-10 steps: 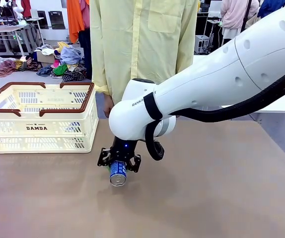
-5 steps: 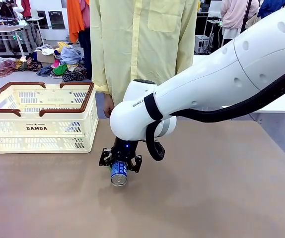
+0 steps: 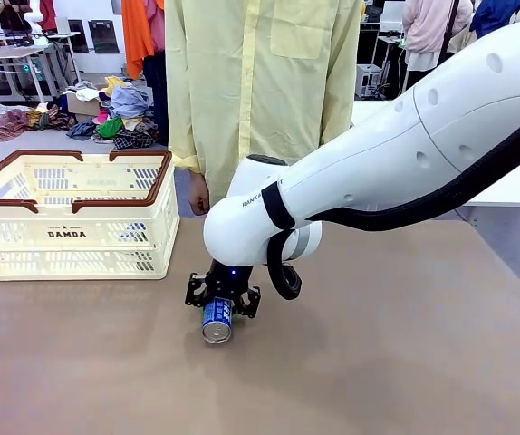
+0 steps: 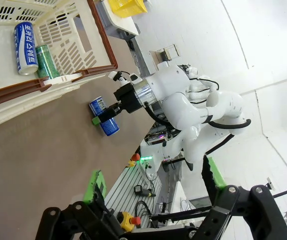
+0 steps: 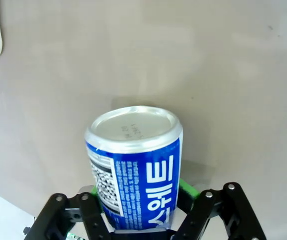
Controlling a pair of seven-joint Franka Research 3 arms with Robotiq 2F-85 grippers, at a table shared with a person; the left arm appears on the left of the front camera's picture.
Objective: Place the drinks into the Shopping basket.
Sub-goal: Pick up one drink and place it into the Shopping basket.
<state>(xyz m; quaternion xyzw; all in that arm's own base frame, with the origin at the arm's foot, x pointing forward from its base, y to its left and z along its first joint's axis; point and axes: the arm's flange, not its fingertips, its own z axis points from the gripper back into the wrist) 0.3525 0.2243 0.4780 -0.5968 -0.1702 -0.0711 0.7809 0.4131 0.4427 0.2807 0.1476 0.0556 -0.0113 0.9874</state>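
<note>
A blue drink can [image 3: 216, 321] lies on its side on the brown table, silver end toward me. My right gripper [image 3: 222, 303] is around it, and is opening to let it go. The cream Shopping basket [image 3: 165, 186] stands at the back left, a short way from the can. In the left wrist view the basket [image 4: 103, 45] holds another blue can [image 4: 26, 41] and a green can [image 4: 47, 61] lying side by side. My left gripper [image 4: 151, 177] hovers high, open, holding nothing.
A person in a pale yellow shirt stands at the far edge, one hand [image 3: 198, 193] hanging just behind my right arm. The right arm's white elbow [image 3: 260, 217] bulks over the table's middle. Bare tabletop [image 3: 405, 344] spreads to the right and front.
My right arm has sunk a little with the blue can, bringing it down onto the table and slightly to the right. The basket and the person have stayed put.
</note>
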